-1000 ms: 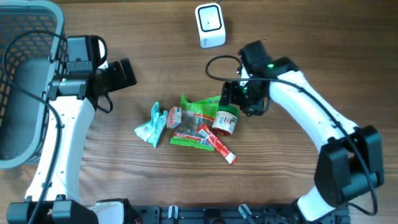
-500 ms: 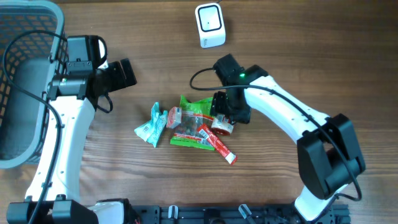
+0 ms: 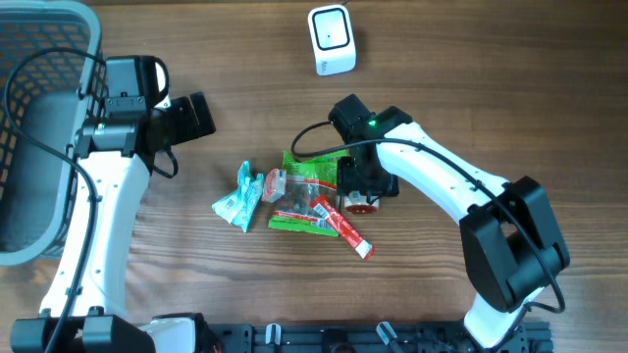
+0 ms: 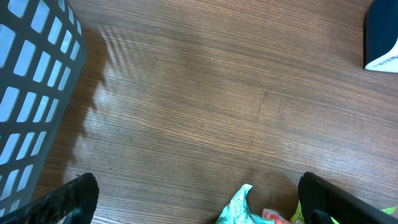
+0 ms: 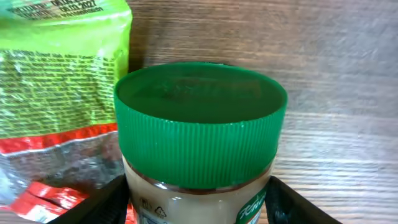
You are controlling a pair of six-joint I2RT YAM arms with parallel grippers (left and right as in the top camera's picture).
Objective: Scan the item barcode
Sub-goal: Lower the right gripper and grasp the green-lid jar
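A jar with a green lid [image 5: 199,124] and a red label [image 3: 361,206] lies at the right end of the item pile. My right gripper [image 3: 359,186] is down over it; in the right wrist view both fingers [image 5: 106,202] press the glass sides just below the lid, so the gripper [image 5: 199,202] is shut on the jar. No barcode shows on the jar. The white scanner [image 3: 331,39] stands at the table's far edge, its corner [image 4: 382,37] in the left wrist view. My left gripper [image 3: 196,116] hovers open over bare wood [image 4: 199,199], up and left of the pile.
A green packet [image 3: 309,172] [image 5: 56,81] lies against the jar's left side, with a red stick sachet across its lower right and a teal packet [image 3: 238,196] [image 4: 239,208] further left. A grey basket [image 3: 39,127] [image 4: 31,93] fills the left edge.
My right arm came down over the jar, and its jaws narrowed onto the glass. The left arm has stayed still.
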